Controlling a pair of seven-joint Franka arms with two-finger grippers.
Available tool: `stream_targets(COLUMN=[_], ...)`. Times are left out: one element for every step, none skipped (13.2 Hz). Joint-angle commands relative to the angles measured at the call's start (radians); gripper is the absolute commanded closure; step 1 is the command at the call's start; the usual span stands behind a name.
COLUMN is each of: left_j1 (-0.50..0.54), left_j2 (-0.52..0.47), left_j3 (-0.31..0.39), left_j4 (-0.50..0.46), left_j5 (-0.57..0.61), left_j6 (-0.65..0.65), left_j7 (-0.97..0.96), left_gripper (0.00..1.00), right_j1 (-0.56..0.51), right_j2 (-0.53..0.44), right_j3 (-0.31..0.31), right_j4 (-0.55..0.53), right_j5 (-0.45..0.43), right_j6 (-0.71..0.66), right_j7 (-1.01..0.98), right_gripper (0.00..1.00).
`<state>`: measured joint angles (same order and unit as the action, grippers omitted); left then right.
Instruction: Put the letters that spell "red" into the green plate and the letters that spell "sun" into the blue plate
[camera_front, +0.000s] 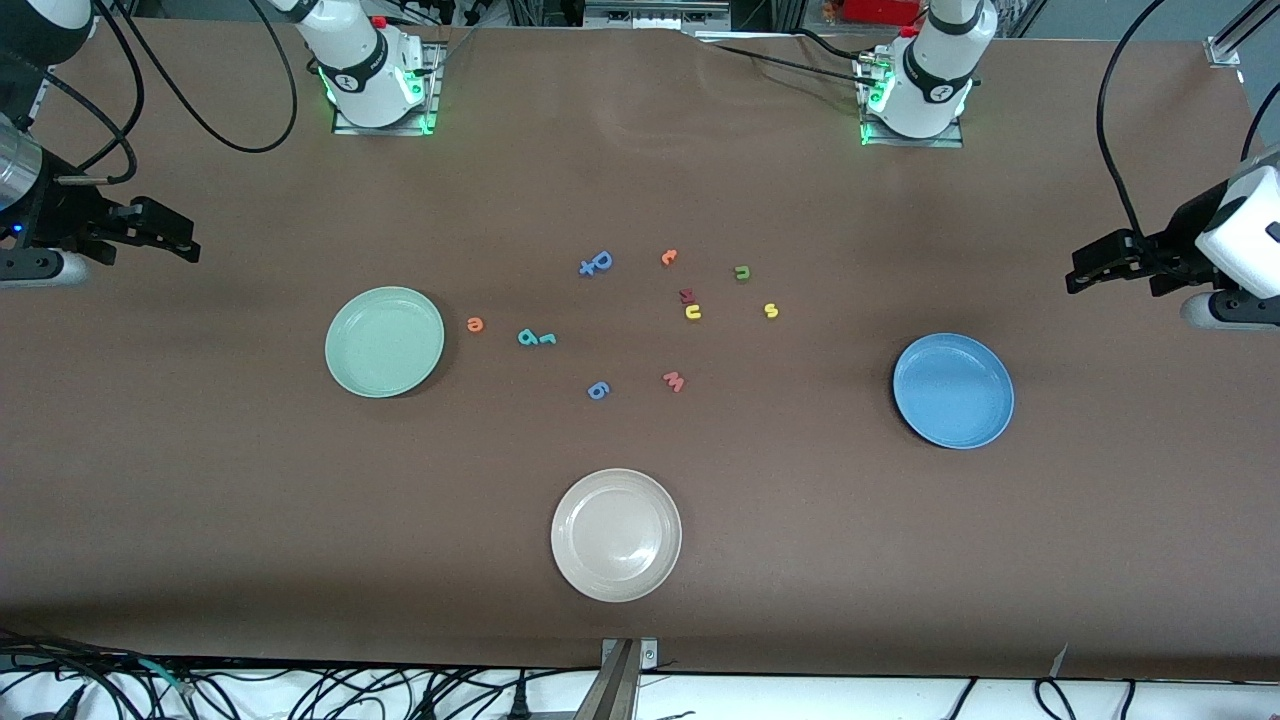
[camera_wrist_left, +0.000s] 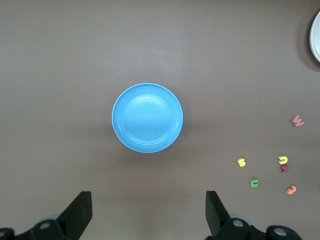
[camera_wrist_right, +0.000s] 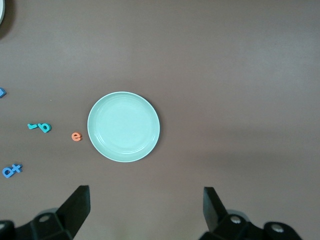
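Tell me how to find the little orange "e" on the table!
Look for the pale green plate toward the right arm's end of the table. Right beside its rim, on the side facing the pile of letters, lies the orange "e", alone on the brown table. It is round, while the other orange letter is hooked and lies much farther from the plate.

Lighting even and diffuse from overhead, moderately bright, desk (camera_front: 200, 500) reads flat matte brown. Shadows soft: faint dark crescent hugging the blue plate (camera_front: 953, 391) and green plate (camera_front: 384, 341), broad dim band along the desk's camera-side edge. Mild sheen on the white plate (camera_front: 616, 535), no hard glare. Green LED glow at both arm bases. Focus sharp in all views, tiny letters just resolvable
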<state>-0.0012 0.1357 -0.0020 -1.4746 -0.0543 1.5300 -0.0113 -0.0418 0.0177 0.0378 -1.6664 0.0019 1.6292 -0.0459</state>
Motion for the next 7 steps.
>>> stream_targets(left_j1=[0.001,0.001,0.001,0.001,0.001,0.001,0.001], left_j2=[0.002,0.002,0.002,0.002,0.002,0.002,0.002], left_j3=[0.0,0.0,0.0,0.0,0.0,0.0,0.0], left_j4=[0.01,0.008,0.008,0.008,0.008,0.008,0.008], left_j5=[-0.016,-0.016,-0.016,-0.016,-0.016,-0.016,-0.016], left_j6=[-0.007,-0.007,-0.007,-0.007,-0.007,-0.007,-0.007], left_j7=[0.013,0.013,0.013,0.013,0.011,0.013,0.013], left_gripper=[0.0,0.0,0.0,0.0,0.0,0.0,0.0], right_j1=[-0.01,-0.009,-0.01,-0.009,-0.009,-0.009,-0.009], right_j2=[-0.001,-0.001,0.001,0.001,-0.001,-0.001,-0.001], right_j3=[0.008,0.008,0.008,0.008,0.01,0.01,0.01], right_j4=[0.007,0.007,0.008,0.008,0.008,0.008,0.008], right_j5=[-0.005,-0.003,-0.003,0.001,0.001,0.004,0.013], right_j6=[-0.014,-0.015,-0.025,-0.026,-0.026,-0.026,-0.026], right_j7=[-0.006,-0.006,-0.005,-0.003,-0.003,-0.005,-0.003], right_gripper=[0.0,0.0,0.0,0.0,0.0,0.0,0.0])
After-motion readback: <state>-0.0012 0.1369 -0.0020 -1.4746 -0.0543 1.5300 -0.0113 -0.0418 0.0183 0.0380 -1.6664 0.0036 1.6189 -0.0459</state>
